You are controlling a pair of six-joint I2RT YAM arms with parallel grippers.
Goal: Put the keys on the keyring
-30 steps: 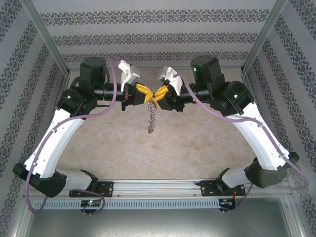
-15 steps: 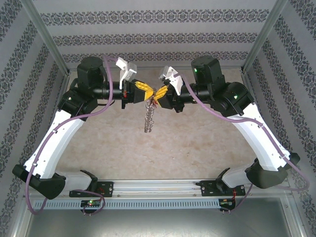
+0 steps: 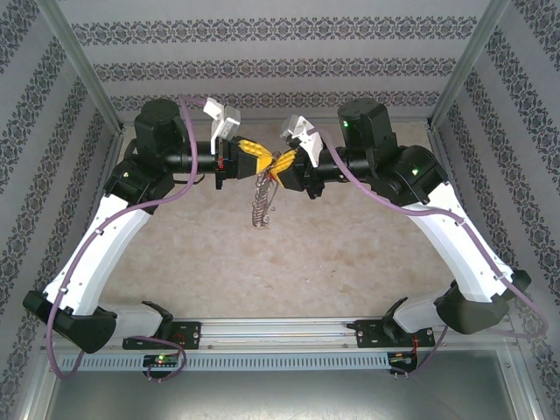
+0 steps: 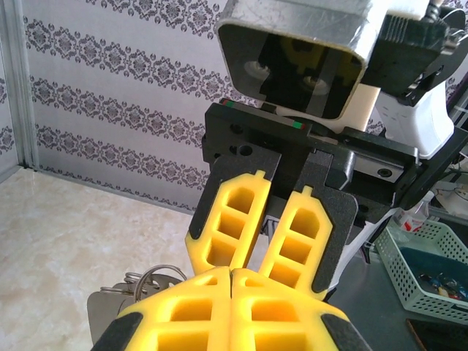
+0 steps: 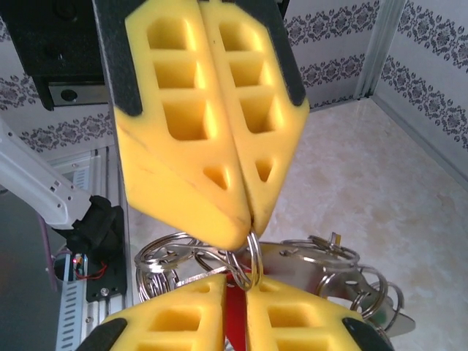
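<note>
Both arms meet in mid-air over the table (image 3: 367,254), fingertips almost touching. The left gripper (image 3: 264,165) is fully closed, and in the right wrist view its yellow tips pinch a thin wire ring at the top of the keyring (image 3: 261,206). The rest of the keyring hangs below as a flat metal plate with many silvery rings, clear of the table. The right gripper (image 3: 276,171) has its jaws drawn down to a narrow gap. A red key (image 5: 234,322) sits between its fingers, so it seems to have the key by the plastic head, though how firmly I cannot tell. Any other keys are too small to pick out among the rings. The keyring looks stiff in its plate, with only its rings loose. It will likely swing and twist with any arm motion, and the loose rings offer nothing stiff to push against. The ring in the left pinch is probably the only steady part, so the hold belongs there, close to where the key must enter. The wire looks smooth and may well slip or turn between the soft pads. The key is likely light and rigid, with a slick head, best taken flat across the head so that its hole end sticks out free. As I judge it, the threading is not yet done, and a small misalignment could knock the key askew.
</note>
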